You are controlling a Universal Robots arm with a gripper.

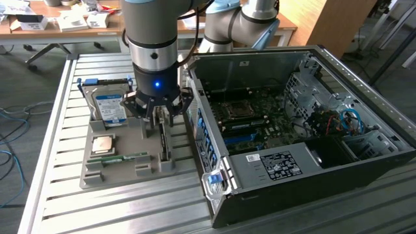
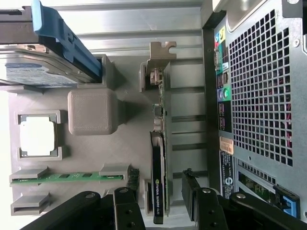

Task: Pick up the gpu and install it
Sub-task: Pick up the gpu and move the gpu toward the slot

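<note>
Slatted metal table (image 1: 97, 204): gpu (image 2: 158, 182) upright in grey tray (image 2: 132, 143), between released, wide-spread fingers (image 2: 193, 191).

Grey plastic tray (image 1: 120, 174) holds blue-labelled hard drive (image 1: 109, 105), square silver processor (image 1: 103, 145), green memory stick (image 1: 120, 158); open black computer case (image 1: 279, 204) stands beside it.

Exterior view looks down from farther off; wrist view hangs close above the shared tray (image 1: 126, 173) (image 2: 128, 143).

A slatted metal table (image 1: 130, 209) stands in front. Behind it, a wooden desk (image 1: 39, 33) carries white boxes (image 1: 71, 22). The floor (image 1: 26, 83) is dark grey, with blue cables (image 1: 13, 114) looped at the exterior view's left. A wooden panel (image 1: 325, 19) rises at its right.
</note>
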